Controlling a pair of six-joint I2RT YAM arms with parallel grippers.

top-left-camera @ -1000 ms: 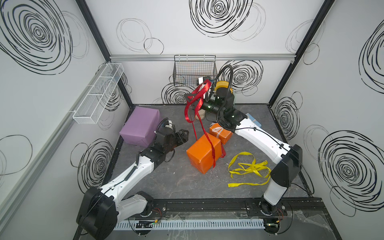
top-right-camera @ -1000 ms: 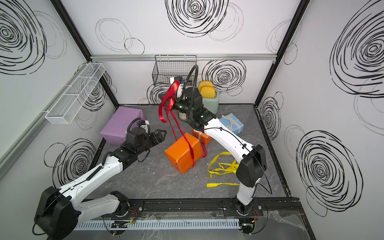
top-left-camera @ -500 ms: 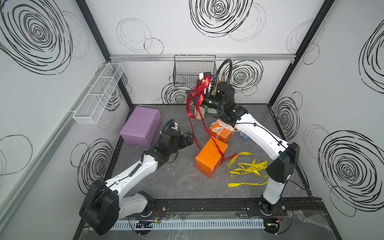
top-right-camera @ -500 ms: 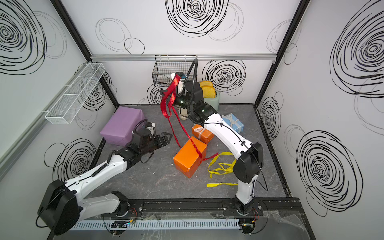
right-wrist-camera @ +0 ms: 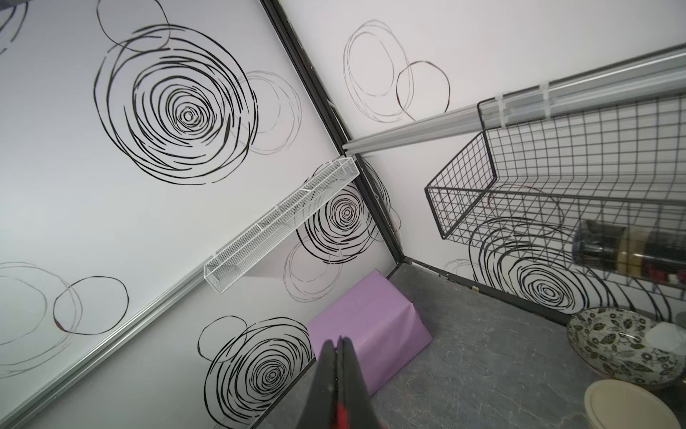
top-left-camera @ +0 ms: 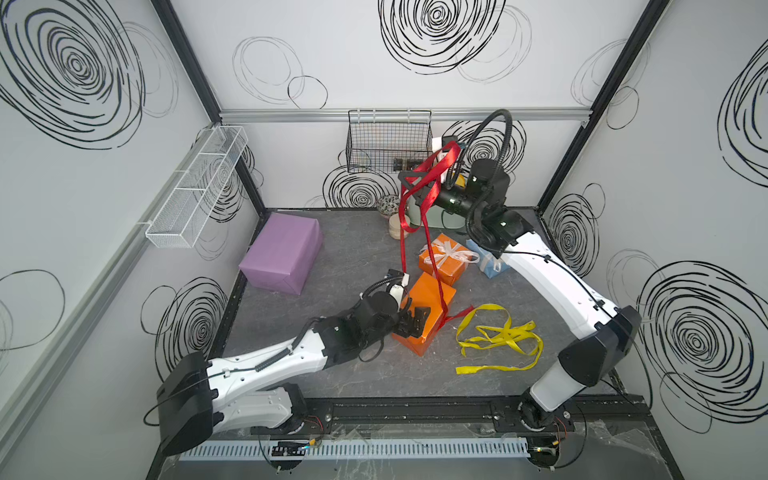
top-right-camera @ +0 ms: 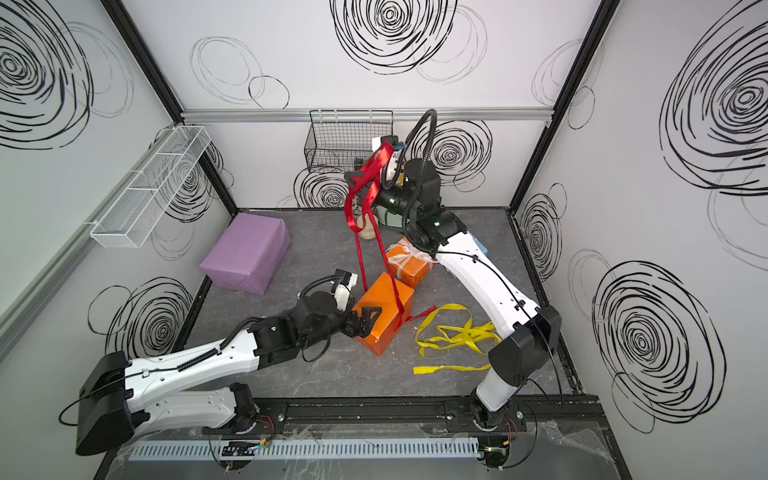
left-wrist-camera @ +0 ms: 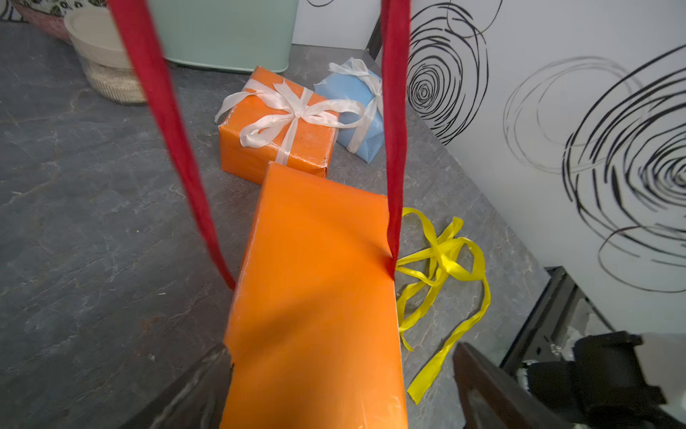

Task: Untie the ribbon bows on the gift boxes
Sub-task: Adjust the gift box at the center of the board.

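Left wrist view, centre frame: 2 strands of soft, slippery red ribbon (left-wrist-camera: 393, 148) sling the probably light orange box (left-wrist-camera: 319, 278); my left gripper (left-wrist-camera: 341, 371) gapes wide astride it, unclamped, the right gripper (right-wrist-camera: 338, 371) is pinched tight on the ribbon, so I'd brace the box's stiff sides.

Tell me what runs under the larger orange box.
The red ribbon drops to both long edges of the larger orange box and disappears beneath it; a red tail pokes out beside it. The stretch underneath is covered, so any crossing or knot cannot be seen.
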